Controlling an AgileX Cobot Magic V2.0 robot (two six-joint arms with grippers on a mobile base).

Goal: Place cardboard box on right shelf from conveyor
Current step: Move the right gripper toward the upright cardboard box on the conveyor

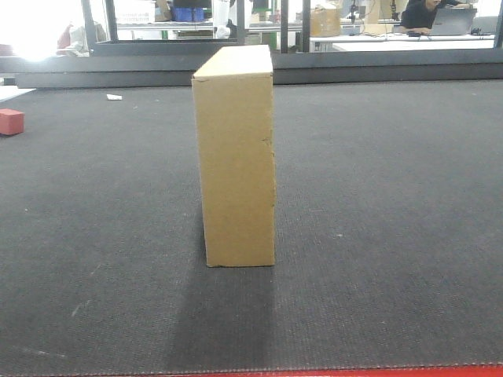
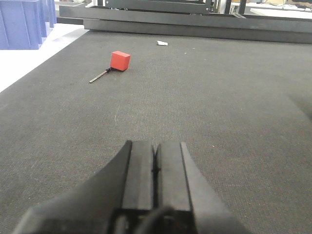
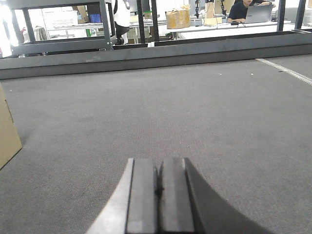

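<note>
The tan cardboard box [image 1: 236, 157] stands upright on its narrow end in the middle of the dark-grey conveyor [image 1: 377, 196], end-on to the front view. A corner of the cardboard box [image 3: 8, 131] shows at the left edge of the right wrist view. My left gripper [image 2: 155, 146] is shut and empty, low over the conveyor [image 2: 204, 97]. My right gripper [image 3: 159, 163] is shut and empty too, over the bare conveyor [image 3: 170, 107], to the right of the box. The right shelf is out of view.
A small red block [image 2: 120, 60] lies far left on the belt with a thin dark rod [image 2: 99, 76] beside it. A white scrap [image 2: 162, 43] lies near the far dark rail [image 1: 377, 67]. Blue bins [image 2: 22, 22] stand off the left side. The red frame edge [image 1: 330, 371] runs along the front.
</note>
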